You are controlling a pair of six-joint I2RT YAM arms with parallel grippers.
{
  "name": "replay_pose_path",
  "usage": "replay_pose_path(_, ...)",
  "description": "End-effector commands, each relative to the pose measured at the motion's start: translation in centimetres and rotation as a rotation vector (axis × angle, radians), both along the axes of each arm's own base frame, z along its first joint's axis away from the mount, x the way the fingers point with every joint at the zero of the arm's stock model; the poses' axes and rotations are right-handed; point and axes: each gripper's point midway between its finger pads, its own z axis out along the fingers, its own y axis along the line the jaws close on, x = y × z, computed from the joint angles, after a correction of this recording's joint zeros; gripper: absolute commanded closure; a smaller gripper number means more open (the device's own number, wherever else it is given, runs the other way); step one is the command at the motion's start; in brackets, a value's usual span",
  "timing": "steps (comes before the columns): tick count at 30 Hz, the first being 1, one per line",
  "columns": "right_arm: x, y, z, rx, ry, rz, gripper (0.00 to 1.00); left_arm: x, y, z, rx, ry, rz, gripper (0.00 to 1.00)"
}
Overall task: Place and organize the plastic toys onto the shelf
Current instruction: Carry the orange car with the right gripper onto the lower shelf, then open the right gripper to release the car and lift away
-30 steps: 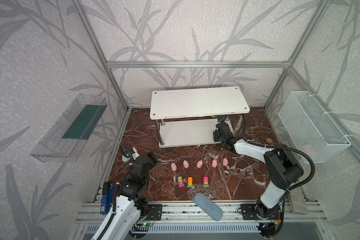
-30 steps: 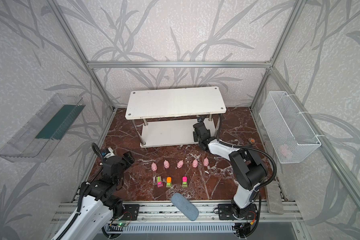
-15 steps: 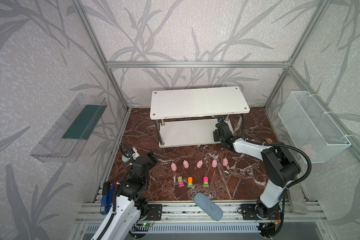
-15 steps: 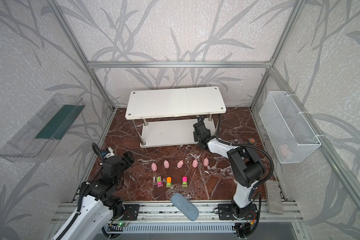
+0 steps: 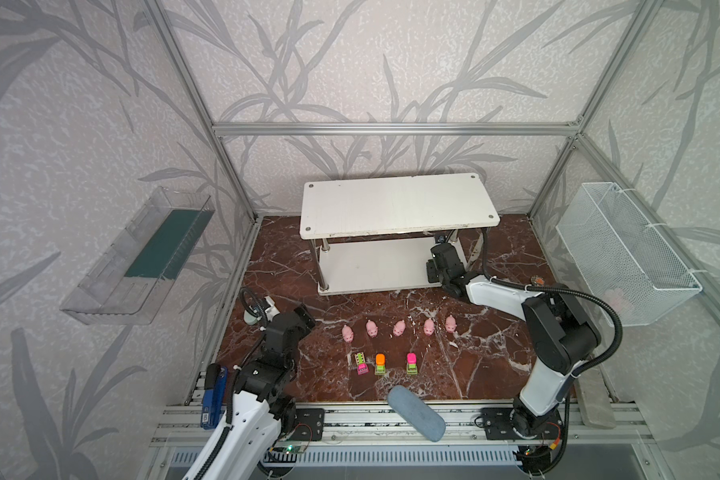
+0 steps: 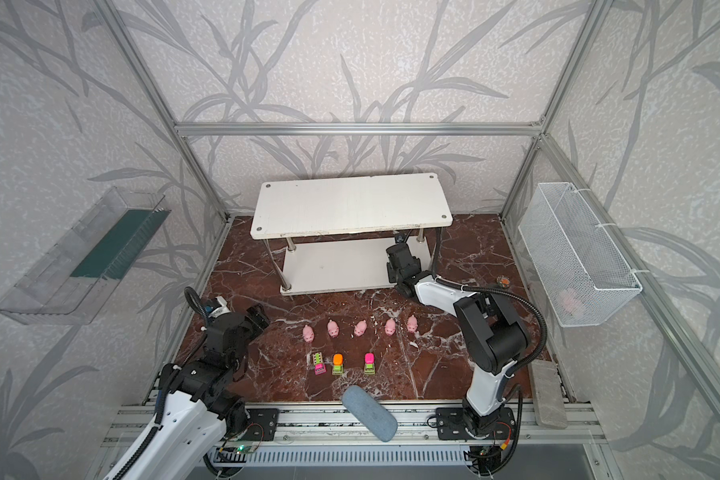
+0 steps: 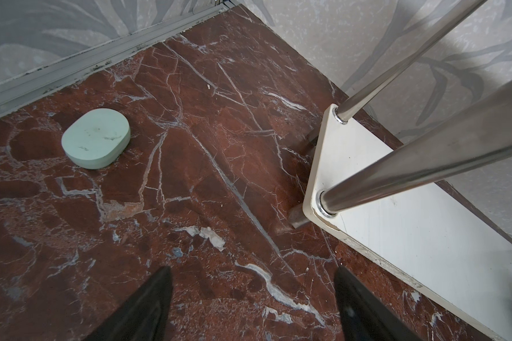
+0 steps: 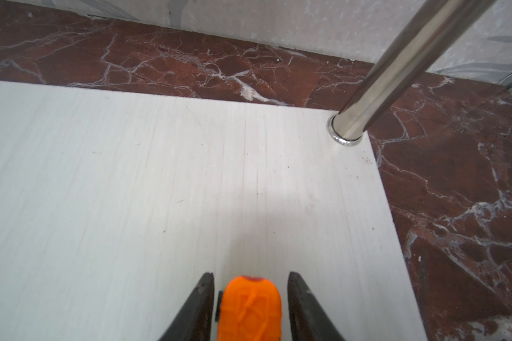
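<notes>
Right wrist | right gripper (image 8: pixel 250 274) parted around orange truck (image 8: pixel 250 310) | on shelf (image 8: pixel 116 177)

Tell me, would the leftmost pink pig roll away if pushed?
Probably not far: the leftmost pink pig looks stubby, no wheels show, so it might slide or tip on the marble floor. It is tiny beside the shelf, so likely light.

Orange-topped truck (image 8: pixel 250 307) seemingly rests on lower board of the white shelf (image 8: pixel 130 177).
</notes>
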Motion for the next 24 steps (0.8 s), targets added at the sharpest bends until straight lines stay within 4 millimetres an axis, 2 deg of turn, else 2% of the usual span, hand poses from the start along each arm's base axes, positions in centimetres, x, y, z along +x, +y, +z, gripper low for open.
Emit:
replay_pose_path(1,-0.2,-0.7,2.2,0.051,-0.053,-0.030,0.57,-0.2,0.4,0.0,-0.001,-0.008,0.026,0.16)
replay_pose_path(3,-0.5,-0.6,1.8,0.062,-0.057,-0.022,0.56,-0.2,0.4,0.0,0.001,-0.007,0.028,0.16)
replay_pose_path(4,-0.7,-0.6,2.9,0.081,-0.085,-0.016,0.55,-0.2,0.4,0.0,0.000,-0.009,0.027,0.16)
replay_pose_path(15,-2.5,-0.8,3.5,0.145,-0.111,0.007,0.52,-0.3,0.5,0.1,0.002,-0.010,0.031,0.16)
replay_pose_path(24,-4.9,-1.0,4.8,0.210,-0.119,0.031,0.52,-0.3,0.5,0.2,0.004,-0.009,0.031,0.16)
